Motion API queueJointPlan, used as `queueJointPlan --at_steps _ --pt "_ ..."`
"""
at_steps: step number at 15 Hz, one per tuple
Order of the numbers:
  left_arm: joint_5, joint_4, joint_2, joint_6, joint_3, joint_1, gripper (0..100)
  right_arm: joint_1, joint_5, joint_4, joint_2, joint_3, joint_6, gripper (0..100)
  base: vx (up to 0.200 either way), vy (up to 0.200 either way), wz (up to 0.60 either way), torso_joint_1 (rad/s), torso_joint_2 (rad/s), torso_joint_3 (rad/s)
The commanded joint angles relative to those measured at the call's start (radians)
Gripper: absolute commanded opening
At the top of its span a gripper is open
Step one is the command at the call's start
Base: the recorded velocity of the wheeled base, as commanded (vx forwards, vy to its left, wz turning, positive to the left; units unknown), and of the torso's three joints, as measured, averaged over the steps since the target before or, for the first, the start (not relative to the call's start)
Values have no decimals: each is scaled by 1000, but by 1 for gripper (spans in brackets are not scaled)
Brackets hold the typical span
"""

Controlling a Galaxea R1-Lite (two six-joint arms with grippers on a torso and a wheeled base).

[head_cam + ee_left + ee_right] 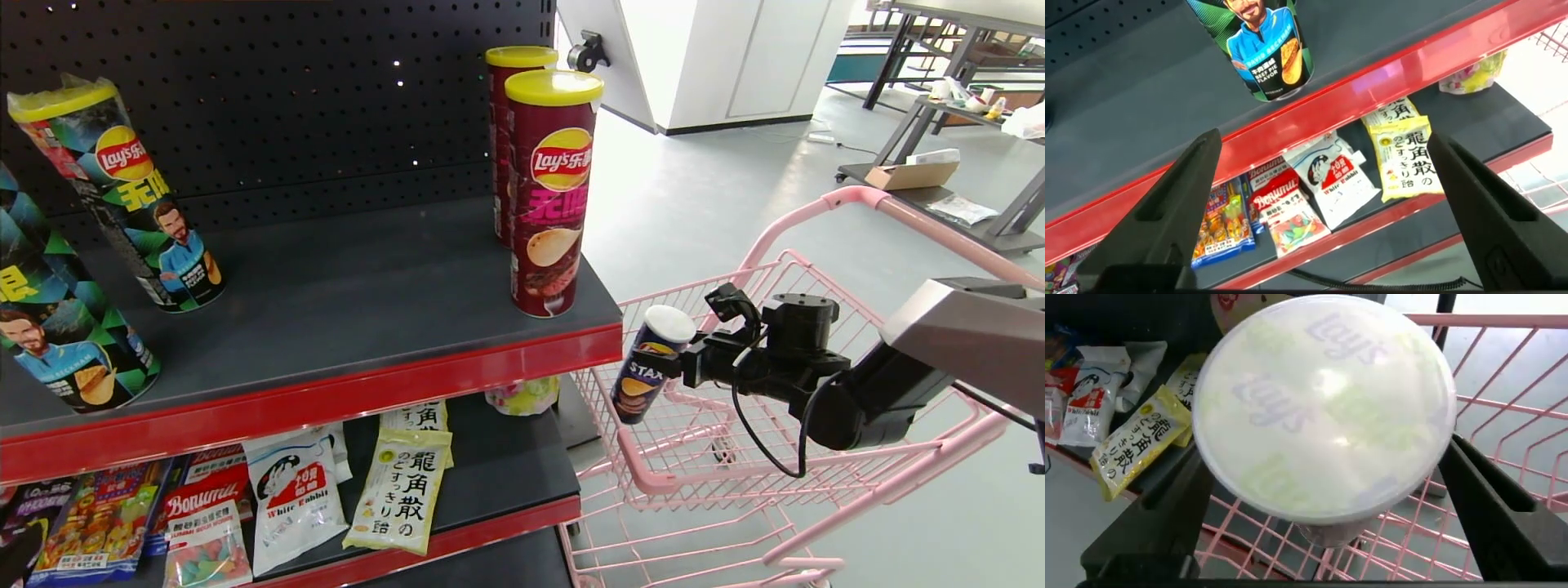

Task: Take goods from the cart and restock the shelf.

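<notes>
Cardboard-looking chip can (651,363), white lid: probably light and stiff, slick, dentable, so a mid-body hold suits. Right pincer (671,365) is open around its side, tilted, above the pink cart (853,196), at 4 o'clock from the maroon can (551,196) on the shelf (367,278). Left pincer (1323,140) released, empty.

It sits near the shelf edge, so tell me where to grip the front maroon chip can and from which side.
Grip the front maroon can mid-body, from the shelf's open front: it stands upright, a straight cylinder, with another can close behind.
</notes>
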Motion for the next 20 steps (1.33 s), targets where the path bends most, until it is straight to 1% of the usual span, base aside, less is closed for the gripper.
queueJointPlan --at_steps 1,3,4,7,9,11,13,14,15,16,17,18,19,20 --pt "1 0 5 4 0 0 100 13 1 0 49 -39 2 100 0 0 0 0 0 0" --pt "1 0 10 4 0 0 100 13 -1 0 69 -53 2 100 0 0 0 0 0 0" --pt "1 0 11 6 0 0 100 13 -3 0 71 -62 12 0 0 0 0 0 0 0" --pt "1 0 13 4 3 0 100 19 -6 0 66 -65 39 0 0 0 0 0 0 0" --pt "-3 0 13 4 6 0 100 19 -15 -2 -24 10 36 0 0 0 0 0 0 0" --pt "-10 0 19 4 10 -2 100 8 -24 9 -190 123 36 0 0 0 0 0 0 0" --pt "-35 -2 28 4 10 0 100 -38 -39 13 -348 214 33 0 0 0 0 0 0 0" --pt "-38 -2 30 4 10 0 100 -43 -41 13 -360 220 33 0 0 0 0 0 0 0" --pt "-47 -2 34 6 10 -2 100 -95 -49 92 -526 269 30 0 0 0 0 0 0 0" --pt "-47 -2 33 6 15 -2 100 -116 -52 191 -642 292 28 0 0 0 0 0 0 0" --pt "-49 -2 33 6 18 -3 100 -126 -55 239 -688 295 28 0 0 0 0 0 0 0" --pt "-52 -2 33 6 24 -3 100 -145 -92 365 -800 291 22 0 0 0 0 0 0 0" --pt "-52 -2 31 13 26 -3 100 -139 -173 481 -909 277 21 0 0 0 0 0 0 0" --pt "-55 -2 30 15 29 -3 100 -118 -262 552 -978 277 19 0 0 0 0 0 0 0"
